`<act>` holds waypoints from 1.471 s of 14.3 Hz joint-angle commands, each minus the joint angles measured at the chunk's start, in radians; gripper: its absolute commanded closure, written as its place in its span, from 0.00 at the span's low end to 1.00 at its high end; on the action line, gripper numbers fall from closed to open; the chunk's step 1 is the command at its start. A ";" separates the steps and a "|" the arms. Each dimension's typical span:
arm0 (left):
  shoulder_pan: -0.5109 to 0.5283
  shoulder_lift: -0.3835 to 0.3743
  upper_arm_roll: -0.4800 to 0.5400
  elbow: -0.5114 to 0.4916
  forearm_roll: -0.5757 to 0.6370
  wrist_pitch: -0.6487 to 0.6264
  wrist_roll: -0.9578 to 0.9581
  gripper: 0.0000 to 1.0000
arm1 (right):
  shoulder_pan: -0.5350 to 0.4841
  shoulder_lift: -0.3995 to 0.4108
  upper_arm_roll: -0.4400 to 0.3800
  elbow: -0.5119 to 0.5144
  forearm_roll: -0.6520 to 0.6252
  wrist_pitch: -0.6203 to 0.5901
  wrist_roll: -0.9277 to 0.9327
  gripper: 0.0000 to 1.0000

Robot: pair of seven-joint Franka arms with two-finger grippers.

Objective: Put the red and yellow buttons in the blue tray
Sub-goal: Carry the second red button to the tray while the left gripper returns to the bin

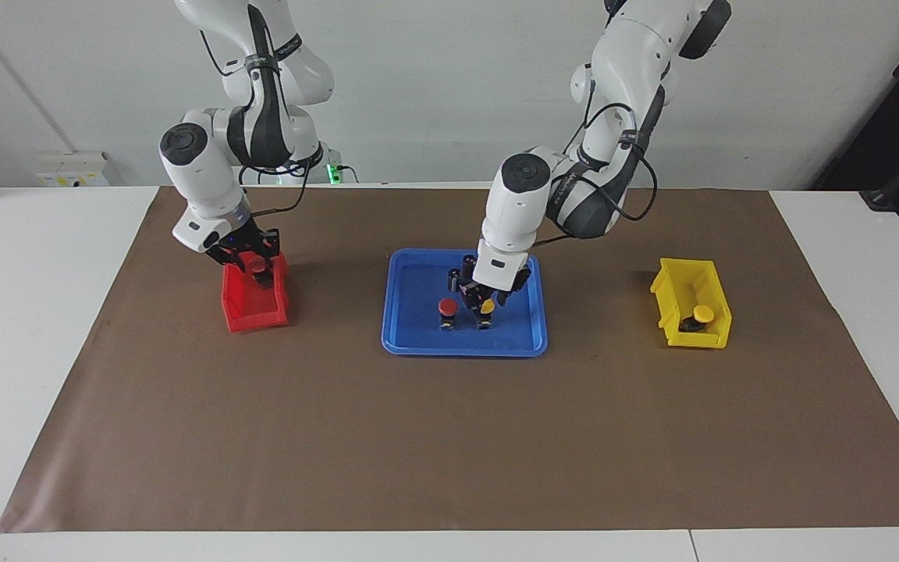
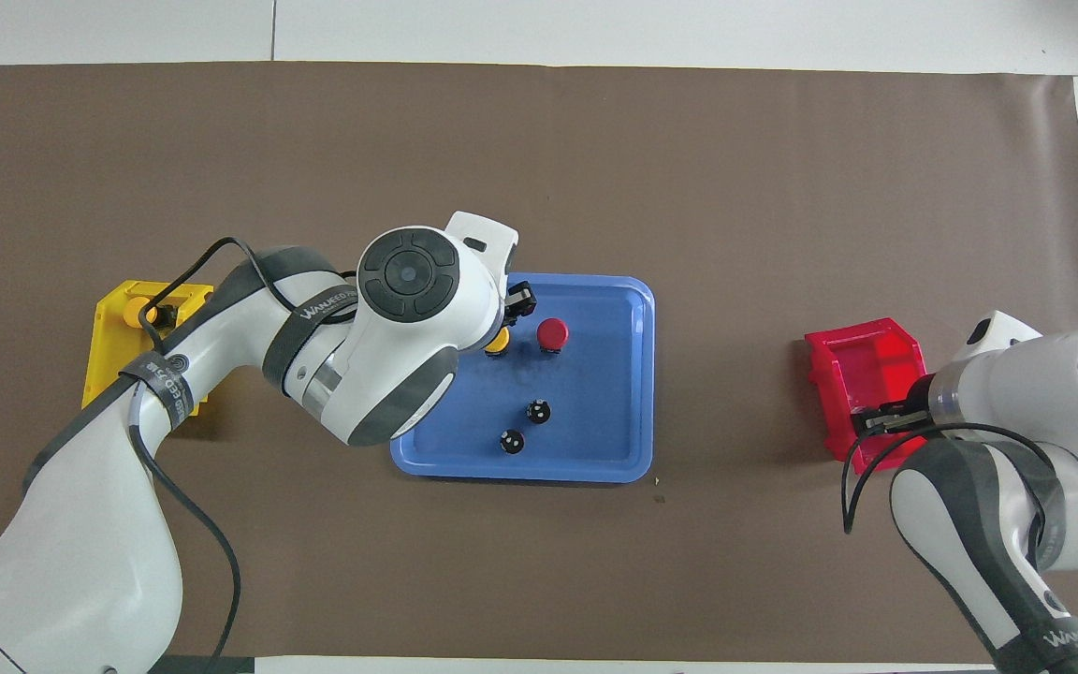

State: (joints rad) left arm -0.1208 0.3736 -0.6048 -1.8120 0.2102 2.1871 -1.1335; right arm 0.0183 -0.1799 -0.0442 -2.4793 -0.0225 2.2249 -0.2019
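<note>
The blue tray (image 1: 418, 332) (image 2: 616, 440) lies mid-table. A red button (image 1: 447, 307) (image 2: 552, 332) and a yellow button (image 1: 487, 307) (image 2: 498, 339) stand upright in it, side by side. My left gripper (image 1: 487, 298) hangs just over the yellow button, open, a finger on each side of the cap. My right gripper (image 1: 253, 261) is down in the red bin (image 1: 250, 314) (image 2: 862, 370), at a second red button (image 1: 259, 267). Another yellow button (image 1: 702, 314) (image 2: 138, 312) sits in the yellow bin (image 1: 676, 293) (image 2: 109, 379).
Two dark capless cylinders (image 1: 455, 277) (image 2: 538, 410) stand in the tray, nearer to the robots than the buttons. A brown mat (image 1: 449, 437) covers the table. The red bin is toward the right arm's end, the yellow bin toward the left arm's end.
</note>
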 commanded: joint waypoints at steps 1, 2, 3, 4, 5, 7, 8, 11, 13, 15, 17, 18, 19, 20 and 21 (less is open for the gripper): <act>0.013 -0.002 -0.004 0.068 0.034 -0.108 0.007 0.00 | -0.018 -0.033 0.001 -0.052 -0.001 0.053 -0.056 0.53; 0.029 -0.005 -0.004 0.083 0.032 -0.140 0.055 0.00 | -0.020 -0.030 0.001 -0.053 -0.001 0.055 -0.060 0.56; 0.047 -0.018 -0.004 0.082 0.028 -0.164 0.120 0.00 | -0.017 -0.029 0.001 -0.052 -0.001 0.053 -0.057 0.61; 0.059 -0.028 0.003 0.073 0.026 -0.174 0.168 0.00 | -0.012 -0.027 0.001 -0.049 -0.001 0.053 -0.053 0.69; 0.082 -0.039 0.014 0.065 0.026 -0.191 0.213 0.00 | -0.008 -0.024 0.003 -0.043 -0.001 0.052 -0.048 0.75; 0.096 -0.062 0.061 0.060 0.026 -0.222 0.312 0.00 | -0.004 -0.004 0.003 0.003 -0.001 0.033 -0.045 0.77; 0.096 -0.085 0.103 0.037 0.026 -0.230 0.361 0.00 | -0.003 0.008 0.007 0.044 -0.001 -0.002 -0.041 0.78; 0.096 -0.168 0.258 -0.039 0.017 -0.225 0.605 0.00 | 0.026 0.063 0.015 0.230 -0.002 -0.184 -0.036 0.78; 0.096 -0.188 0.357 -0.035 -0.021 -0.225 0.745 0.00 | 0.048 0.105 0.018 0.348 -0.004 -0.281 0.005 0.78; 0.098 -0.194 0.431 -0.041 -0.044 -0.221 0.874 0.00 | 0.144 0.152 0.020 0.463 -0.002 -0.341 0.140 0.78; 0.099 -0.203 0.508 -0.058 -0.063 -0.214 0.989 0.00 | 0.260 0.187 0.020 0.508 0.013 -0.285 0.327 0.78; 0.099 -0.206 0.540 -0.070 -0.098 -0.202 1.039 0.00 | 0.320 0.227 0.021 0.523 0.015 -0.218 0.423 0.78; 0.098 -0.217 0.575 -0.095 -0.138 -0.158 1.087 0.00 | 0.371 0.281 0.021 0.560 0.027 -0.182 0.508 0.78; 0.099 -0.223 0.594 -0.127 -0.153 -0.111 1.106 0.00 | 0.415 0.334 0.020 0.598 0.036 -0.154 0.580 0.78; 0.099 -0.231 0.600 -0.153 -0.155 -0.066 1.106 0.01 | 0.437 0.368 0.020 0.617 0.036 -0.127 0.632 0.78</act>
State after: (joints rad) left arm -0.0071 0.1911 -0.0368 -1.8739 0.0828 2.0319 -0.0610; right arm 0.4224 0.0765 -0.0183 -1.9520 -0.0068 2.0654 0.3417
